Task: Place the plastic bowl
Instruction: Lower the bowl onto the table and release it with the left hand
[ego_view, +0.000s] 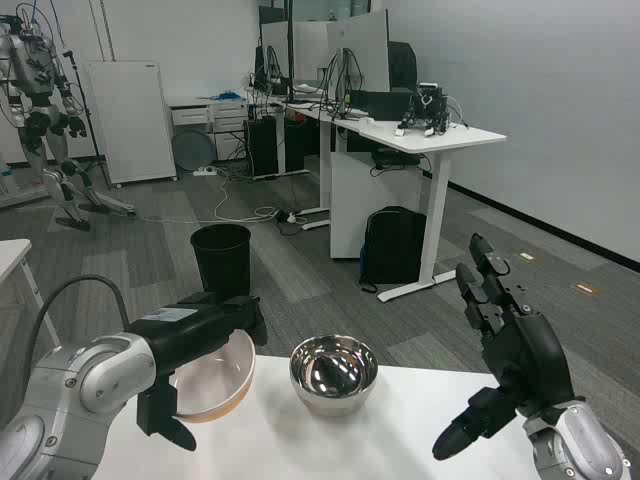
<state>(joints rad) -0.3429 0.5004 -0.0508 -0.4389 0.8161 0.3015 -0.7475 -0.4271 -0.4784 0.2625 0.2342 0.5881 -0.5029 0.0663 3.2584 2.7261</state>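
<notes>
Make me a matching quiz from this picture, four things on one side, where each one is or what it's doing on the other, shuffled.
1. plastic bowl
2. metal bowl
3. right hand
4. bin

A. on the floor beyond the table
B. raised, fingers spread, holding nothing
C. gripped by the left hand at the table edge
D. standing free on the table

Pairs: 1-C, 2-D, 3-B, 4-A

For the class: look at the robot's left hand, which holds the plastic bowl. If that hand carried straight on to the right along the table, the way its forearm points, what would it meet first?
Most likely the metal bowl. The left hand grips the plastic bowl, whose rim lies just left of the metal bowl on the white table. Depth is hard to judge, so it might pass behind.
</notes>
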